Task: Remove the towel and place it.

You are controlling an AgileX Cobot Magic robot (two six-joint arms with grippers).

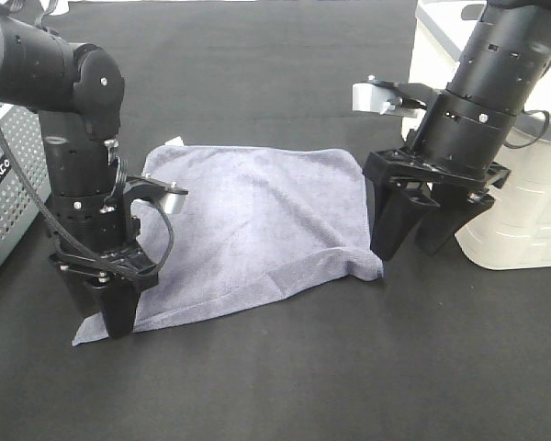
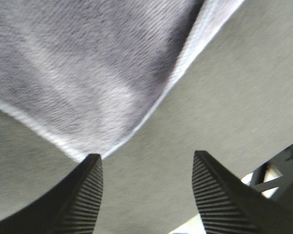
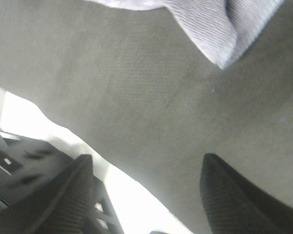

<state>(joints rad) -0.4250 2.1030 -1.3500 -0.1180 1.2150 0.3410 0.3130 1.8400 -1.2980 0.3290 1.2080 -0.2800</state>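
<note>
Towel [image 1: 257, 225] spread flat on black table covering [image 1: 349, 367]; left gripper [image 1: 118, 322] and right gripper [image 1: 409, 248] at its near corners, both splayed, empty, probably to leave it lying.

We record one towel [image 1: 257, 230], lying spread on the desk [image 1: 285, 386] near its middle. We place the left claw [image 1: 110, 317] at the towel's near left corner. The right claw [image 1: 415, 241] stands just beside the towel's right edge, close to its near right corner. A bin [image 1: 523, 220] sits on the desk's right side, behind the right claw. A crate [image 1: 0, 193] sits at the far left, left of the left claw.
</note>
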